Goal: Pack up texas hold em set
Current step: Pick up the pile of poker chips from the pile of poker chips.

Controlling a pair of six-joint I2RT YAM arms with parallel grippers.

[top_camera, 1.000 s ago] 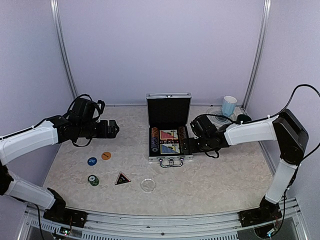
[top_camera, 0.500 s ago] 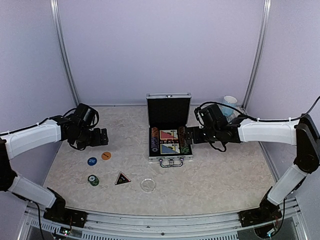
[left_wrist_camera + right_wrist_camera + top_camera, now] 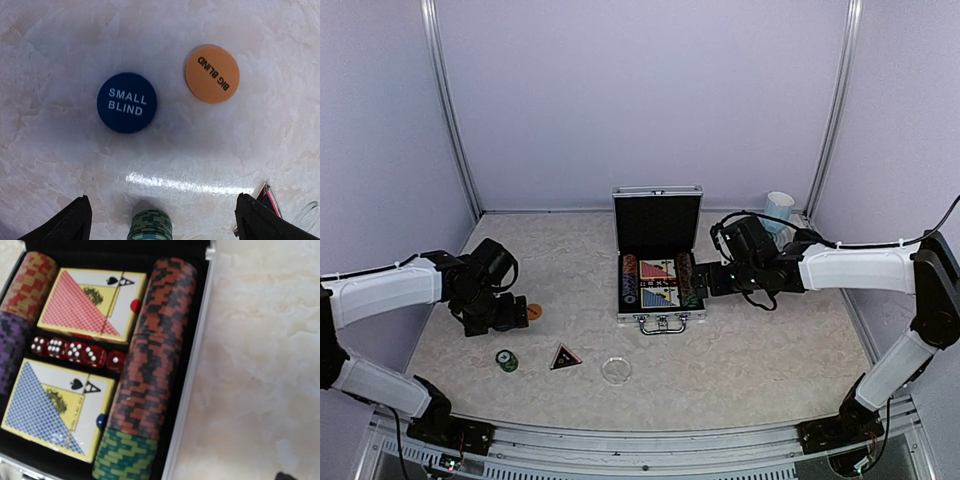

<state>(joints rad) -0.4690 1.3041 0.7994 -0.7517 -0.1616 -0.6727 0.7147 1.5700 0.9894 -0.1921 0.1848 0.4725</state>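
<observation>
The silver briefcase [image 3: 660, 318] stands open at the table's middle, lid [image 3: 658, 220] upright. In the right wrist view it holds chip rows [image 3: 155, 340], a red deck [image 3: 90, 302], a blue deck [image 3: 55, 407] and red dice [image 3: 75, 351]. My right gripper [image 3: 703, 281] hovers at the case's right edge; only one dark fingertip [image 3: 286, 475] shows, with nothing between the jaws. My left gripper [image 3: 510, 312] is open, pointing down over the blue disc [image 3: 127, 102], beside the orange disc [image 3: 212, 74] [image 3: 534, 311]. The green chip stack [image 3: 150, 226] [image 3: 507, 360], black triangle [image 3: 565, 357] and clear disc [image 3: 615, 371] lie on the table.
A light-blue mug [image 3: 778, 210] stands at the back right corner, with a dark object beside it. Frame posts [image 3: 450, 110] and purple walls close in the back and sides. The marbled tabletop [image 3: 760, 350] runs to a metal rail at the near edge.
My left gripper has swung nearer and lower, now over the blue disc, hiding it from above. My right gripper rose at the case's right edge.
</observation>
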